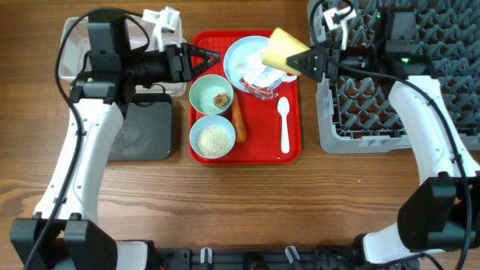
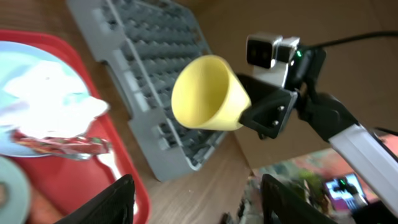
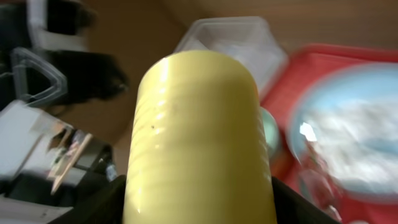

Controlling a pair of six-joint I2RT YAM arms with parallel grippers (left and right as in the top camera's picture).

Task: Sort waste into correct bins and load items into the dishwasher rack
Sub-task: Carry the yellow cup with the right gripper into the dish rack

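Observation:
My right gripper (image 1: 306, 61) is shut on the small yellow cup (image 1: 280, 51), held on its side above the red tray's right rear corner; the cup fills the right wrist view (image 3: 199, 143) and shows in the left wrist view (image 2: 205, 93). My left gripper (image 1: 212, 60) is open and empty over the tray's left rear edge. On the red tray (image 1: 292, 154) are the light blue plate (image 1: 238, 54) with crumpled tissue (image 1: 259, 75) and red-and-clear wrapper (image 1: 262, 91), the pale green bowl (image 1: 206, 90) with a brown lump (image 1: 220, 99), the light blue bowl (image 1: 196, 135) of rice (image 1: 213, 140), the carrot (image 1: 238, 120) and the white spoon (image 1: 284, 124).
The grey dishwasher rack (image 1: 390, 97) stands at the right, also in the left wrist view (image 2: 155, 56). The black tray (image 1: 142, 131) and the clear tub (image 1: 75, 52) behind it lie left of the red tray, under my left arm.

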